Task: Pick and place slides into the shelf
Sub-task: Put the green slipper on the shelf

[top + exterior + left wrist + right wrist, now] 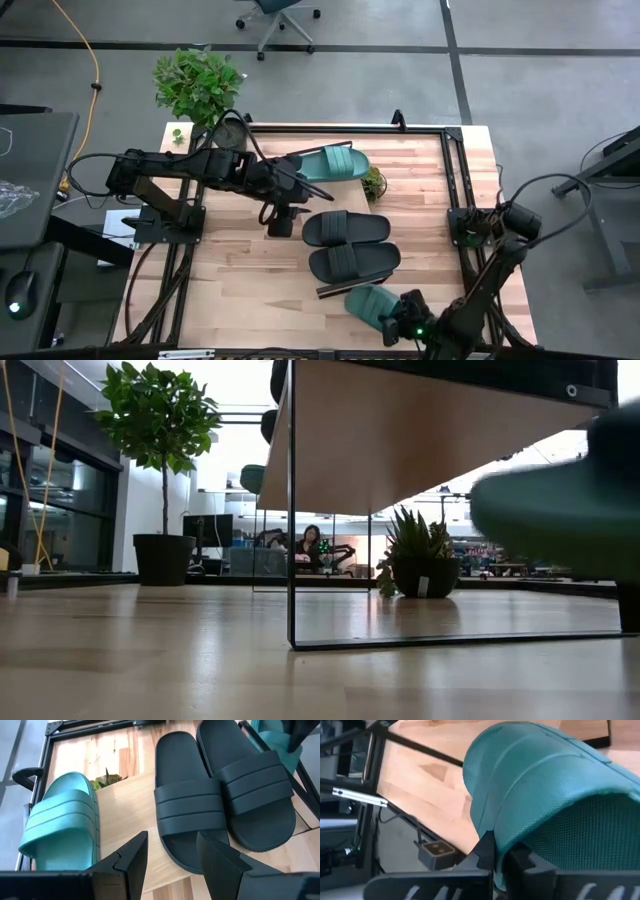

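Right end effector (398, 322) is down at the bottom centre-right of the high view, clamped tight on the edge of a teal slide (372, 303). In its own wrist view the two fingers are pinched together on the rubber with the ribbed teal strap (555, 785) bulging up right past them, so I'd say the grab is made and it's holding.

What matters next is which way the shelf lies from there. The long wooden shelf (400, 215) with its thin dark frame (450, 190) sits further up the frame from the held slide. Two black slides (346, 228) (352, 262) lie side by side on it in the middle, long axes running left-right across the frame, and the other teal slide (334, 164) is higher still, near the upper middle. The held slide is just below the lower black one, lying about the same way but a bit slanted. So my guess is the carry goes up-frame, into a free stretch beside the blacks, without much rotating.

Left end effector (283, 218) hangs left of the black pair with its fingers spread apart and nothing between them. It's closer to the blacks and the far teal, but the right arm clearly owns this one.

Low view mostly shows the underside of the shelf, not much help.
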You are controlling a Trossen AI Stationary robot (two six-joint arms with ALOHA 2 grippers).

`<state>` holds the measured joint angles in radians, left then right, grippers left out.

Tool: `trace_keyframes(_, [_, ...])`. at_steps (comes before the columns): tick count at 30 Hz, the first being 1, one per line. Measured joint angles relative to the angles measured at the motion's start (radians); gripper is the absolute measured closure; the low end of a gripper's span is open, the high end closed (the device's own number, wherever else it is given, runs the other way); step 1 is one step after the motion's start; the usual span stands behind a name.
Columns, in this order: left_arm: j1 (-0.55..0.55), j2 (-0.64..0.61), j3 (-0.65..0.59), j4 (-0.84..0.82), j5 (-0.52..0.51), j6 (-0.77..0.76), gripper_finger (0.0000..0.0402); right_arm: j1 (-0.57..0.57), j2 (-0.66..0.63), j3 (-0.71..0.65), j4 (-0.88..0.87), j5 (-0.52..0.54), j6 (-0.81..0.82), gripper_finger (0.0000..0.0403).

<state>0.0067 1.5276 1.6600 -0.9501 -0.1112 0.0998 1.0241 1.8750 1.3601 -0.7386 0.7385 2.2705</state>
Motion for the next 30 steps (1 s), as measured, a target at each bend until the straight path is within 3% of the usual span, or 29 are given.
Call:
trace_keyframes(13, [0.000, 0.000, 0.000, 0.012, -0.002, 0.000, 0.0243, 0.039, -0.001, 0.125, -0.044, -0.010, -0.077, 0.0403])
trace_keyframes(30, [0.000, 0.000, 0.000, 0.013, -0.002, -0.026, 0.0243, 0.057, -0.001, 0.405, -0.079, -0.043, -0.464, 0.0403])
